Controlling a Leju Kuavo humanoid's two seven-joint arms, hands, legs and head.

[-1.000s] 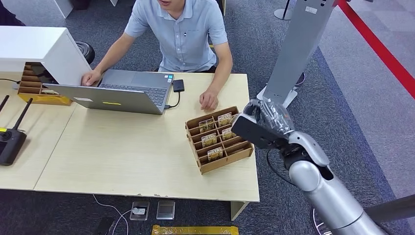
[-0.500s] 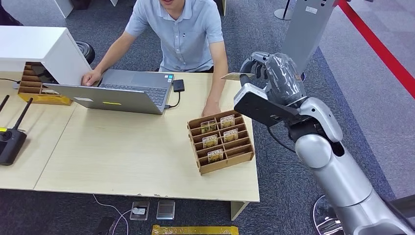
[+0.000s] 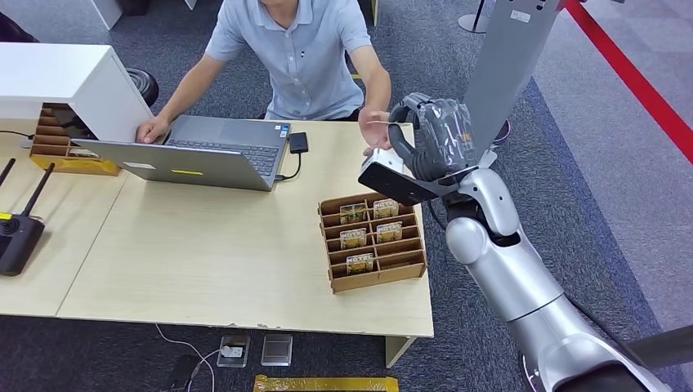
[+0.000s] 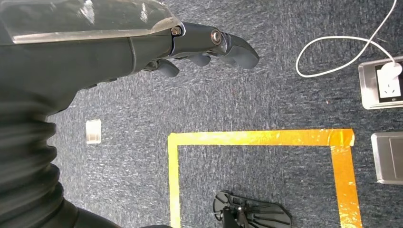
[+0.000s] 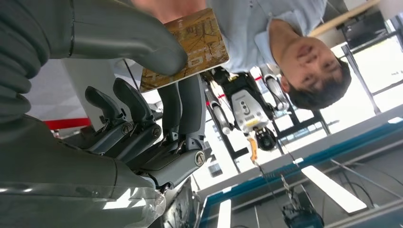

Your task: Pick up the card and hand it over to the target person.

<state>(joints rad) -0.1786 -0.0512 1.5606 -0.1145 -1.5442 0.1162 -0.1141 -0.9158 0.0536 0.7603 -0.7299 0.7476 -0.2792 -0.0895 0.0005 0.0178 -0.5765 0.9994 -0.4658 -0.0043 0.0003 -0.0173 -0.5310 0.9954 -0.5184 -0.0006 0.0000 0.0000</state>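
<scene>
My right hand (image 3: 433, 140) is raised above the table's far right corner. It pinches a brown-and-gold card (image 5: 190, 45) between the thumb (image 5: 128, 40) and the darker fingers (image 5: 183, 111). The seated person (image 3: 302, 57) in a light blue shirt has lifted a hand (image 3: 374, 131) up to my hand, and that hand (image 5: 164, 7) is at the card's far edge. My left hand (image 4: 204, 45) hangs at my side above the carpet, holding nothing, its fingers loosely extended.
A wooden divider box (image 3: 392, 263) with several cards stands on the pale table (image 3: 212, 253) below my right arm. An open laptop (image 3: 196, 155) lies before the person. A black remote (image 3: 16, 237) sits at the left edge and a grey stand (image 3: 507, 65) rises at the right.
My right hand has swung left with the card, from beside the divider box up toward the person. The person's hand left the table and rose to meet the card.
</scene>
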